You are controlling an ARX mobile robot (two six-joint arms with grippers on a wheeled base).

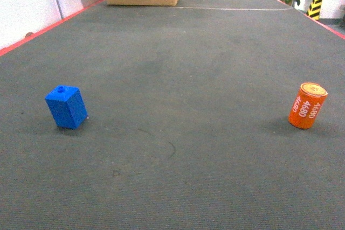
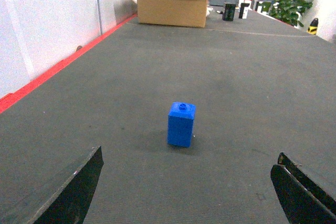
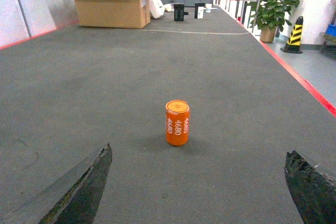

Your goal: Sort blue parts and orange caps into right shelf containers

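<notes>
Left wrist view: the left pincer (image 2: pixel 186 192) is spread wide, a blue block (image 2: pixel 181 124) standing ahead of it. The right pincer (image 3: pixel 197 192) is spread too, an orange cap (image 3: pixel 177 123) standing ahead.

Blue part (image 1: pixel 66 107), white-lettered orange cap (image 1: pixel 307 105), grey carpet (image 1: pixel 178 63)

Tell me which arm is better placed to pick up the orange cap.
The right arm. In its wrist view the orange cap stands centred ahead of the open right gripper; in the head view it sits far right. The left gripper faces the blue part.
</notes>
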